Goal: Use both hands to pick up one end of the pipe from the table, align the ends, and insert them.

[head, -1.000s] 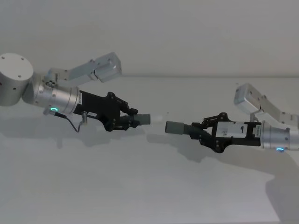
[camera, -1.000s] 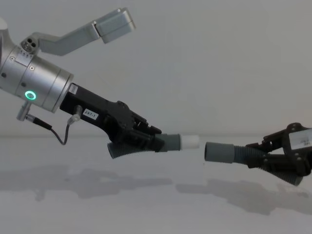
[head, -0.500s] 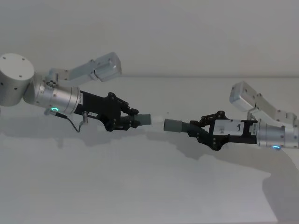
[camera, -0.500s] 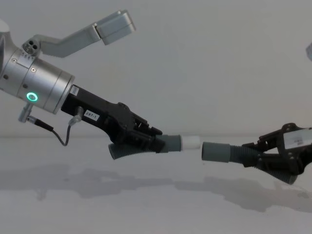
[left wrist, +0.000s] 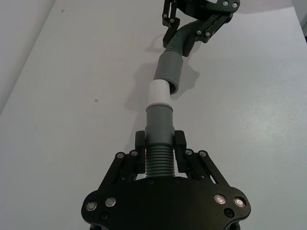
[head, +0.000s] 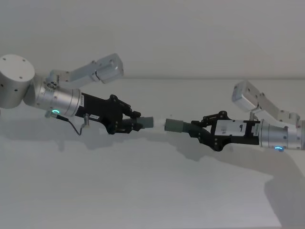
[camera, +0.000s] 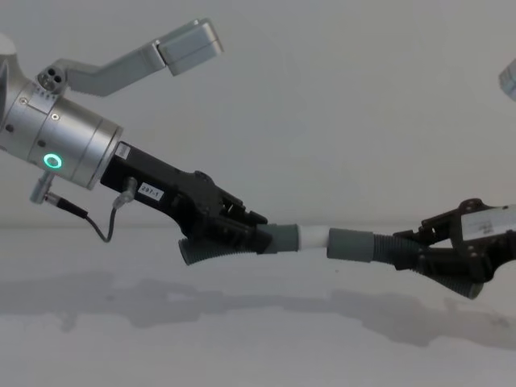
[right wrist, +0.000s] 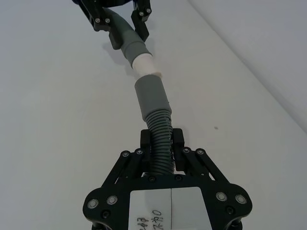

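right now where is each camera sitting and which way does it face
Head: high up, facing forward and down at the white table; left gripper and right gripper both show.
Chest: lower, facing forward across the table; both arms enter from the sides.
Left wrist: looks along the left gripper's fingers toward the white-tipped cuff.
Right wrist: looks along the right gripper's fingers toward the socket cuff.
All four views share the white tip meeting the socket.

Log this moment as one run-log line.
left gripper: shut on white-tipped pipe piece | right gripper: shut on socket pipe piece | white tip at socket mouth | above table
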